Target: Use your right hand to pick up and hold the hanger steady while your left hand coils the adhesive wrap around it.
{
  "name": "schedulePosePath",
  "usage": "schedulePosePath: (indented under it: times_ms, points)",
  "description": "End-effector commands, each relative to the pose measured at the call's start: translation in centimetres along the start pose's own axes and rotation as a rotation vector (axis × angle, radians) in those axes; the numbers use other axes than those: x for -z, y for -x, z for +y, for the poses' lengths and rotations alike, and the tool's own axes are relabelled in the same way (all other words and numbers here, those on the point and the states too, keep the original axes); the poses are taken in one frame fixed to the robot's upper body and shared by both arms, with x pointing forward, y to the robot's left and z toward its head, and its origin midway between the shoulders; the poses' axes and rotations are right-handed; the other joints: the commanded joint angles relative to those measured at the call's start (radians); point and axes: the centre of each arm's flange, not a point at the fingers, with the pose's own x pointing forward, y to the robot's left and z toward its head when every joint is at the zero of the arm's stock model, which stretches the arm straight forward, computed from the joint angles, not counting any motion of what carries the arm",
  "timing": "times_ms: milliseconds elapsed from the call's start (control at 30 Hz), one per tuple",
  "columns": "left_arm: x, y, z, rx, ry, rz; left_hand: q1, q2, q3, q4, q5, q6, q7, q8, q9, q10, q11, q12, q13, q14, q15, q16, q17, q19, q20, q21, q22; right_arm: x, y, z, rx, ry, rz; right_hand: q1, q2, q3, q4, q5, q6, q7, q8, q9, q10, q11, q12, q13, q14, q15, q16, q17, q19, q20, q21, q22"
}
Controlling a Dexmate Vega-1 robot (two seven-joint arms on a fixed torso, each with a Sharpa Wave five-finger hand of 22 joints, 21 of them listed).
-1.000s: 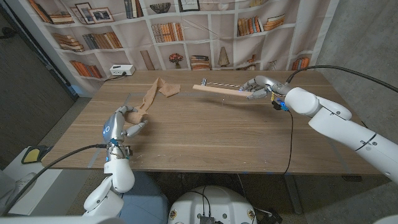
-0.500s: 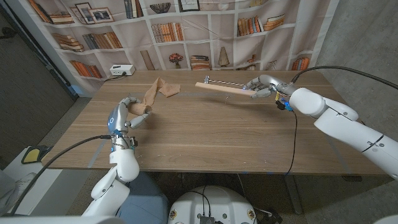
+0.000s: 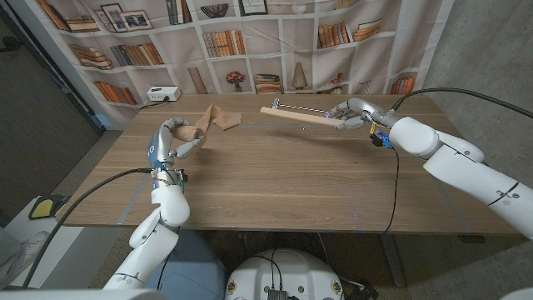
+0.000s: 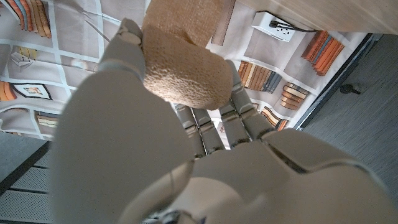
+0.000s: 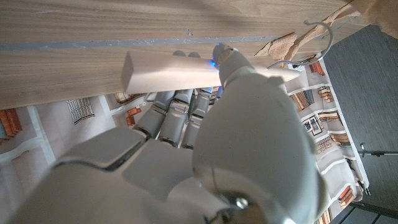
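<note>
L robot hand point(image 3: 176, 140) up off counter point(image 3: 275, 179), gripping wrap roll point(image 4: 185, 67), tail trailing toward far edge | R robot hand point(image 3: 351, 115) clamped on one end of hanger point(image 3: 298, 117), held level above far counter | next: bring roll to bar, keep tail taut, lay turns snug w/ overlap, R steady.

this looks like a lab or test room dressed up as a home study. behind the wooden table point(image 3: 275, 179) hangs a printed backdrop point(image 3: 250, 42) of bookshelves with books, frames and vases, visibly flat and creased, with bare grey wall point(image 3: 491, 50) to one side. cables point(image 3: 391, 192) trail over the table.
</note>
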Motion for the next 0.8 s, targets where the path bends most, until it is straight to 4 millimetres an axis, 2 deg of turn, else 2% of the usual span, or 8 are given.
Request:
schedulePosePath:
  times_ms: [33,433,800]
  points:
    - [-1.4,-1.9,-1.1,-0.026,0.058,-0.042,0.35,0.344,-0.002,0.002,-0.002,-0.006,0.002,0.009,0.004,-0.002,0.001,0.0,0.0,0.164,-0.156,0.003,0.063,-0.007,-0.001,0.012,0.0,-0.4,0.1,-0.1,-0.02,-0.034,-0.046,0.02,0.021,0.043,0.039,0.006,0.003,-0.002,0.004,0.001,0.081,-0.07,0.005,0.12,0.114,-0.219,0.004,0.003,-0.003,-0.096,0.009,0.004]
    - [-3.2,-4.7,-2.8,-0.058,0.181,-0.024,0.349,0.343,-0.005,0.002,-0.002,-0.016,-0.001,0.011,0.011,-0.005,0.0,0.003,0.0,0.168,-0.159,0.002,0.063,-0.015,-0.003,0.029,-0.011,-1.0,0.1,0.3,-0.021,-0.006,-0.058,0.02,0.02,0.042,0.039,0.005,0.001,-0.002,0.002,0.001,0.079,-0.072,0.002,0.122,0.113,-0.219,0.005,0.004,-0.007,-0.095,0.015,0.004]
    - [-4.4,-6.5,-3.4,-0.032,0.205,-0.052,0.352,0.343,-0.006,0.001,-0.001,-0.014,-0.001,0.014,0.012,-0.003,-0.002,0.008,-0.001,0.17,-0.158,0.003,0.064,-0.02,-0.006,0.041,-0.019,-1.4,0.5,0.5,-0.025,-0.004,-0.074,0.019,0.025,0.042,0.041,0.005,0.0,-0.004,0.001,0.001,0.084,-0.074,0.0,0.123,0.116,-0.218,0.003,-0.001,-0.012,-0.095,0.019,0.003]
